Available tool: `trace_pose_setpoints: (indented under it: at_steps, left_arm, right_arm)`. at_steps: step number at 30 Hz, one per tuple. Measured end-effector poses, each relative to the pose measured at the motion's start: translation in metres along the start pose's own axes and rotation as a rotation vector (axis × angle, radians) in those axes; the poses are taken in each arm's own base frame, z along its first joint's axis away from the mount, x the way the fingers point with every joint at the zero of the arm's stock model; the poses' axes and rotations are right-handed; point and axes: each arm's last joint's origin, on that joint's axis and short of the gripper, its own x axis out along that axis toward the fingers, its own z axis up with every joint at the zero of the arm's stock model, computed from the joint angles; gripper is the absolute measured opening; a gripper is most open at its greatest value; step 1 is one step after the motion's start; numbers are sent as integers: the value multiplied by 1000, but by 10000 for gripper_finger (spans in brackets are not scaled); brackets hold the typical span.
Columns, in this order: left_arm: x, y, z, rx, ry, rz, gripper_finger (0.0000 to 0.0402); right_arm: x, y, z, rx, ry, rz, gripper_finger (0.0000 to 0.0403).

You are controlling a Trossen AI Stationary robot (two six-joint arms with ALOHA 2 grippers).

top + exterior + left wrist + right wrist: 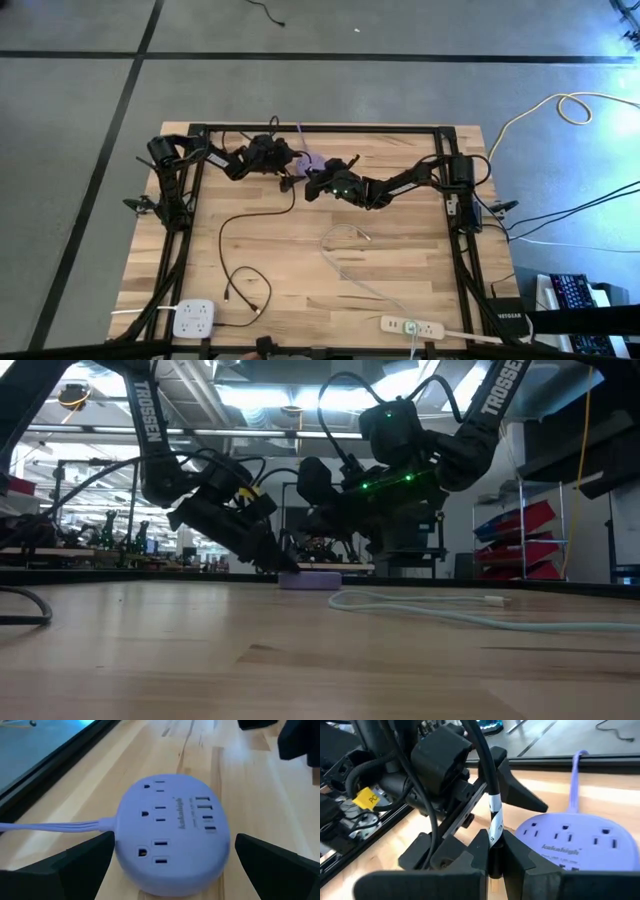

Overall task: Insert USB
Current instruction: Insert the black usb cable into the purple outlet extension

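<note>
White lettering reading TROSSEN runs down both dark arms in the low view; a yellow tag on the left arm (370, 798) shows the letters "PC"; the script brand name on the lavender oval power strip (172, 827) reads "kakahigh"; a black box at the table's right edge bears the word NETGEAR (507, 317). The light butcher-block wooden table (400, 260) stands on grey concrete crossed by dark lines; behind it lies a workshop with benches and red bins. The power strip lies near the table's far edge at its middle, outlets and USB ports upward; the left gripper (170, 865) straddles it with jaws spread wide, holding nothing; the right gripper (495, 852), just beside the strip, is clamped on a black cable with a white band (493, 815).
</note>
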Motion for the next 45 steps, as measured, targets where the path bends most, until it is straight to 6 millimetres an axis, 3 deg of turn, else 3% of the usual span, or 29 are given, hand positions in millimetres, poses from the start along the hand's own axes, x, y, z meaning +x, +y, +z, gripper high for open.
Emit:
trace_pose_setpoints:
  at_steps: [11,20,24,30,35,40,45]
  left_arm:
    - [1,1,2,-22,-1,2,400]
    - [1,1,1,-22,7,17,400]
    - [1,1,1,-24,7,18,400]
    - [0,2,1,-8,13,5,400]
    - [-1,4,1,-34,12,34,400]
    - [-1,2,1,-31,9,17,400]
    - [-1,1,1,-34,13,28,400]
  right_arm:
    - [10,3,5,-74,28,-255,8]
    - [10,3,6,6,20,-293,8]
    - [13,0,0,-15,31,-400,8]
    - [36,15,1,-48,-12,-423,8]
    - [29,17,-10,-62,-112,-549,8]
    - [14,35,-20,-125,-216,-590,8]
    - [13,37,-24,-159,-150,-551,8]
